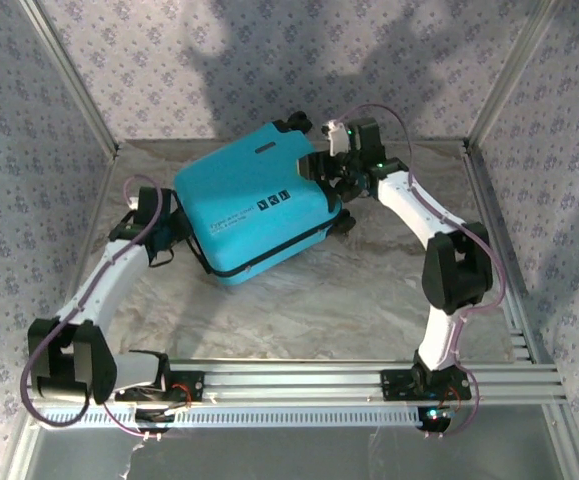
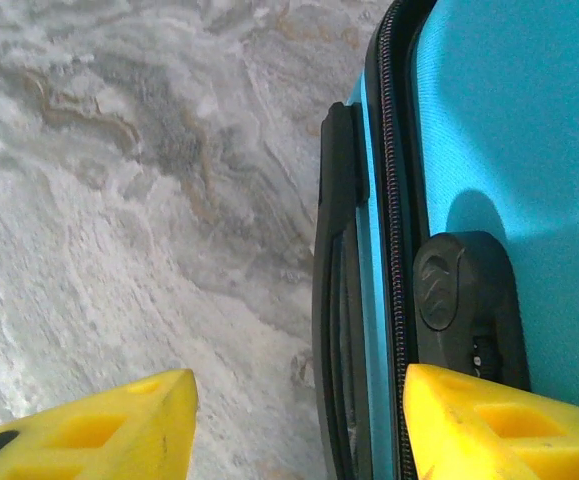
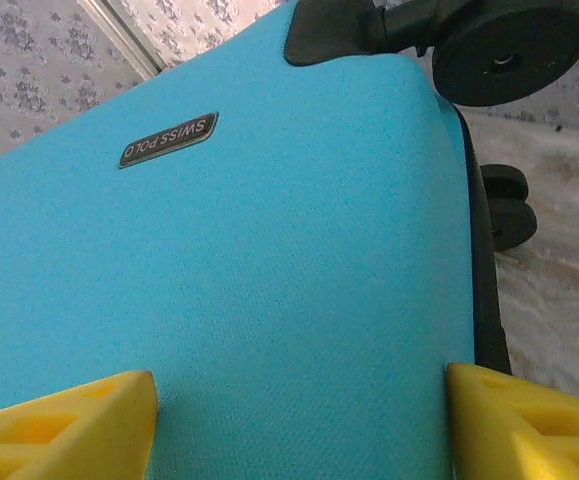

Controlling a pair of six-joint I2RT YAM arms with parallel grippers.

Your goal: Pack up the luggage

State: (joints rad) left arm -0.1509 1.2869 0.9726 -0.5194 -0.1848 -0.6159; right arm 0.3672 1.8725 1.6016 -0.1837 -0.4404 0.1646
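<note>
Suitcase lies shut near the tabletop's far edge; left gripper and right gripper, both unclenched, flank it, perhaps to steady it.

Place: a robot test cell, lab-style.
Walls: floral-print panels beyond the left gripper and right gripper.
Frame: bare aluminium posts outside each gripper.
Surface: marble-print tabletop beneath them.
Mount: slotted aluminium rail behind them, holding both arm bases.
</note>
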